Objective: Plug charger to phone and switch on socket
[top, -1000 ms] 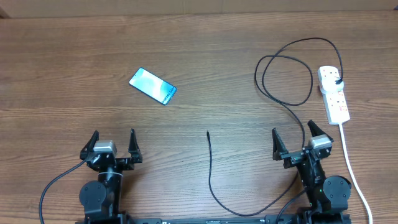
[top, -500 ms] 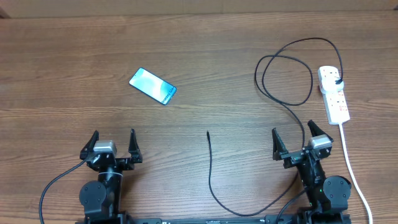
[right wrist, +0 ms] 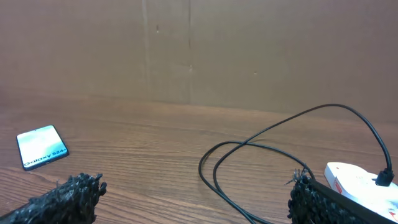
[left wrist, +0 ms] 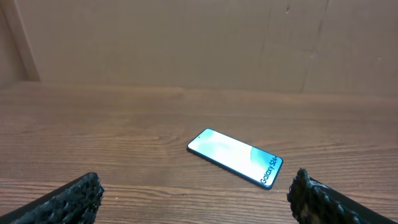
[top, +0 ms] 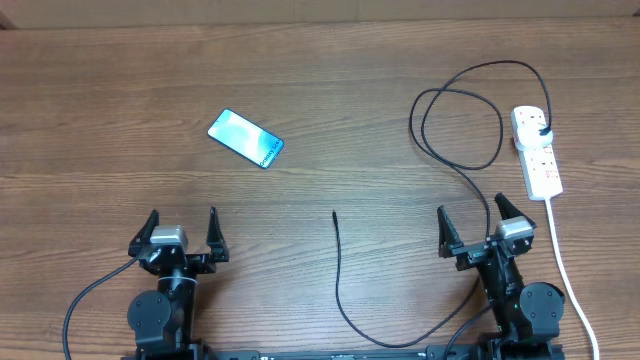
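The phone [top: 246, 138] lies flat on the wooden table at upper left, cyan screen up; it also shows in the left wrist view [left wrist: 235, 157] and the right wrist view [right wrist: 41, 147]. The black charger cable [top: 440, 150] loops at right, its plug seated in the white socket strip [top: 537, 151], and its free connector tip [top: 334, 214] lies at mid-table. The cable loop shows in the right wrist view [right wrist: 249, 149], with the socket [right wrist: 364, 182] at lower right. My left gripper [top: 182, 231] is open and empty, below the phone. My right gripper [top: 472, 223] is open and empty, beside the cable.
The strip's thick white cord [top: 566, 268] runs down the right side past my right arm. A brown wall [left wrist: 186, 43] backs the far table edge.
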You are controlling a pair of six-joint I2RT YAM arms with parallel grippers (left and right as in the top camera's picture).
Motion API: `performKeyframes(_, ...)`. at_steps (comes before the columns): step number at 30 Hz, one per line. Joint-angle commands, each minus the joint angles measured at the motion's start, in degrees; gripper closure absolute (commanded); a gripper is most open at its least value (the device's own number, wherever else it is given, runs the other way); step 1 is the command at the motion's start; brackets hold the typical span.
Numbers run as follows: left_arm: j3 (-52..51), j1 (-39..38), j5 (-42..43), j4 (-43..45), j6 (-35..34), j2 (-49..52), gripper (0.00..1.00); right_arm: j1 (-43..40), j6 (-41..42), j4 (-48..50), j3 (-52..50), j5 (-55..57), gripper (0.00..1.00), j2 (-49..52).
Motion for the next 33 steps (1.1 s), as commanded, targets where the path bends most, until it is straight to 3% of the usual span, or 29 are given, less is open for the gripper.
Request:
performKeyframes(1, -0.2, 0.5, 0.2, -0.1, -0.2, -0.6, 0.01, -0.4, -0.1, 0.3, -0.6, -0.3, 0.0, -0.6)
performKeyframes(22, 0.8, 0.5, 0.7, -1.2, -2.9, -0.6, 0.0, -0.4, -0.1, 0.3, -0.6, -0.3, 0.0, -0.6)
performKeyframes(33, 10.7, 0.5, -1.1, -7.2, -3.0, 1.5, 0.0, -0.4, -0.1, 0.3, -0.6, -0.3, 0.0, -0.6)
